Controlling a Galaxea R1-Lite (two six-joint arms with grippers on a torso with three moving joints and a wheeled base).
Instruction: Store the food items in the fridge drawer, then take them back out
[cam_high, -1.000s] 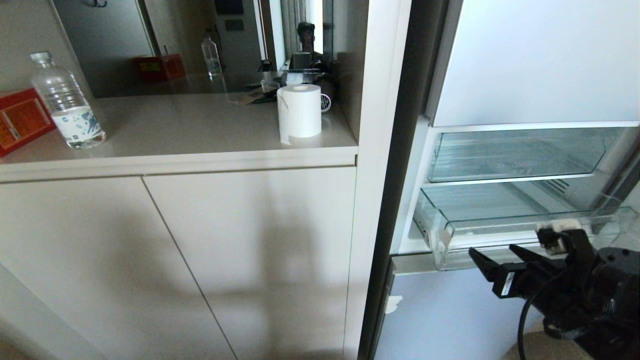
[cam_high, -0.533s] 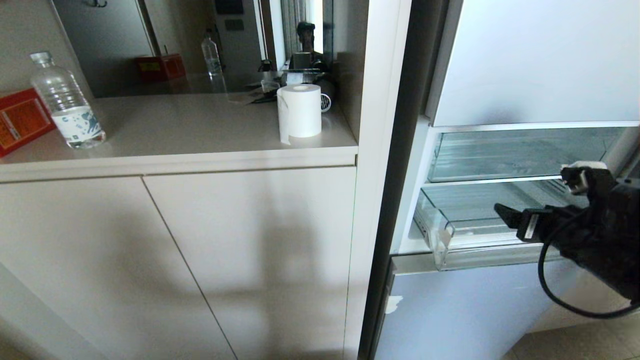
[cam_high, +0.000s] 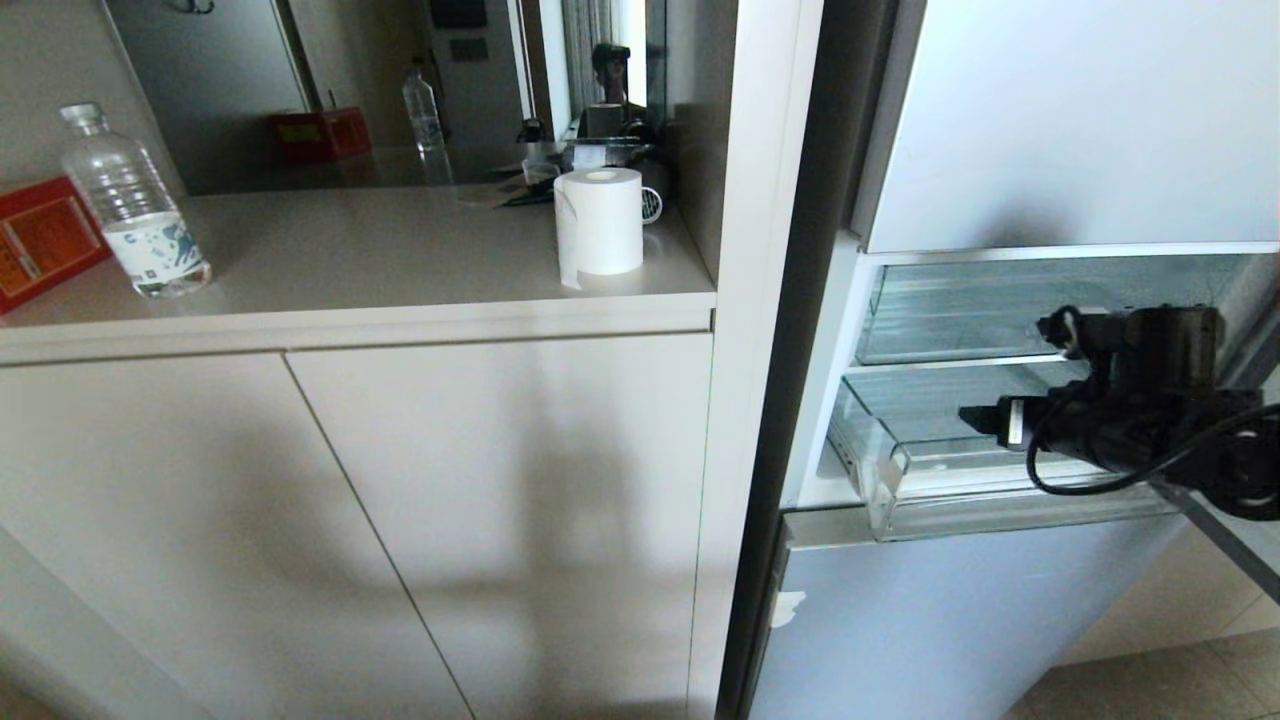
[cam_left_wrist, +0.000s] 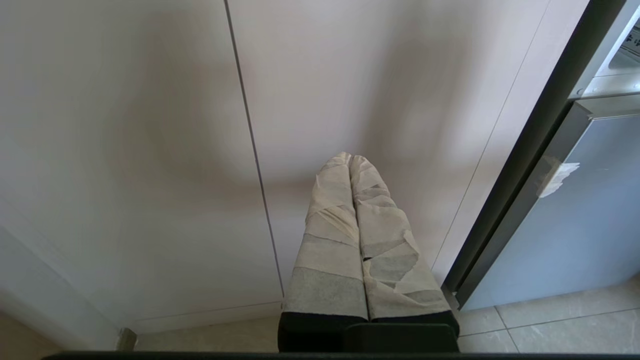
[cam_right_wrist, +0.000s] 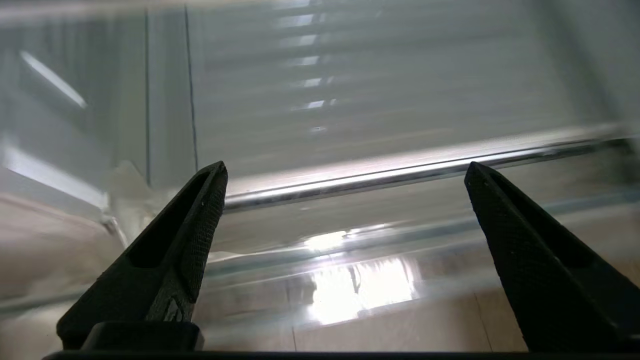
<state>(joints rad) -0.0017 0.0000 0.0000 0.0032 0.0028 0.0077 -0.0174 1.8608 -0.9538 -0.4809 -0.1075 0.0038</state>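
Fridge drawer (cam_high: 1000, 470) sits at right of the head frame, below centre – clear plastic, pulled out partway from the open fridge (cam_high: 1050, 130), front lip thick, whitish tape patch on its near-left corner. No fruit or vegetable visible in any view; drawer bottom as far as it shows holds nothing I can make out. Second clear drawer (cam_high: 1000, 310) directly above it, pushed further in. Right gripper (cam_high: 985, 420) at right of the head frame, over the lower drawer's front area, pointing toward frame left; in the right wrist view its two black fingers (cam_right_wrist: 170, 255) are spread wide with nothing between them, the clear drawer front (cam_right_wrist: 380, 175) running across behind them, picture blurred. Left gripper (cam_left_wrist: 350, 160) in the lower centre of the left wrist view – tape-wrapped fingers pressed together, empty, pointing at the beige cabinet door (cam_left_wrist: 125, 150), fridge's blue-grey lower panel (cam_left_wrist: 575, 225) at frame right. Outward in the head view: countertop (cam_high: 380, 250) in the upper left with a white paper roll (cam_high: 598, 222) near its right end, a clear water bottle (cam_high: 135, 205) and a red box (cam_high: 40, 240) at far left.
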